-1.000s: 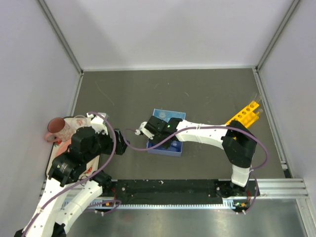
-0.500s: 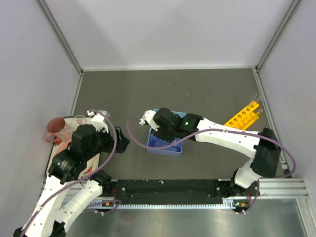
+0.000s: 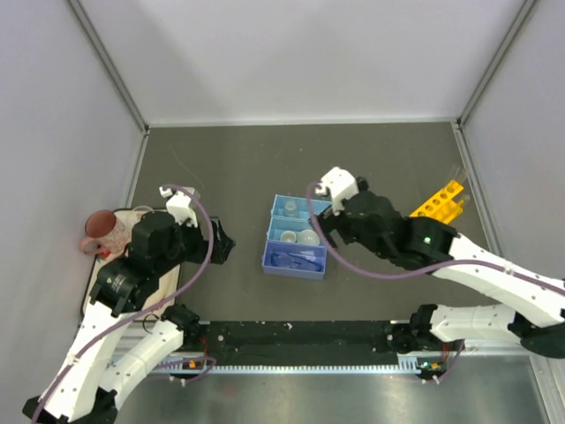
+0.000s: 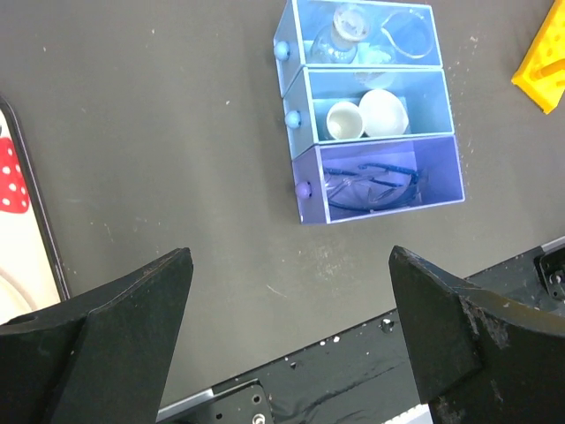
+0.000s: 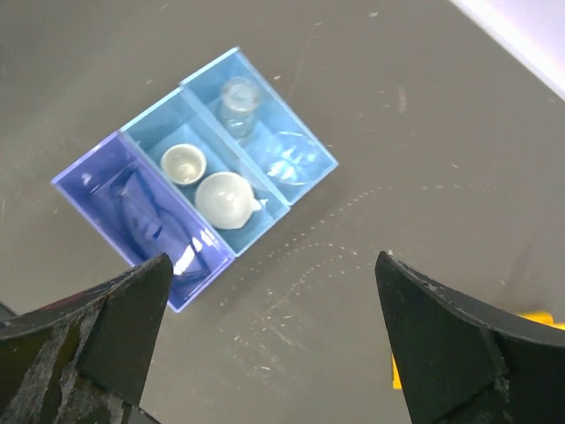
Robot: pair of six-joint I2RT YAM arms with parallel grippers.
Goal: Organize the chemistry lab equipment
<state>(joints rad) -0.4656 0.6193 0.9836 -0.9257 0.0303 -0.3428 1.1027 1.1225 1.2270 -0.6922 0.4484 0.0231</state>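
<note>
Tray (image 3: 268, 231) sits mid-table, its bins stacked from 12 to 6 o'clock. Beakers (image 4: 338, 44) are in the 12 o'clock bin, two dishes (image 4: 344, 119) in the middle one, goggles (image 4: 371, 177) at 6.

A second ago the right arm lay across the tray and hid it. It has since drawn off toward 3 o'clock, right gripper (image 5: 272, 261) spread wide with nothing in it. I take that as a drop finished, and the tray looks sorted.

Left gripper (image 3: 221, 243) is at 9 o'clock, jaws apart, empty. Rack (image 3: 437, 208) stands at 3 o'clock, near the wall.

The overhead view shows most of the rack but the bins' contents only as pale blobs. The wrist views make those contents plain, while the left wrist catches just a rack corner. Tubes: cannot make them out for certain in any view.
</note>
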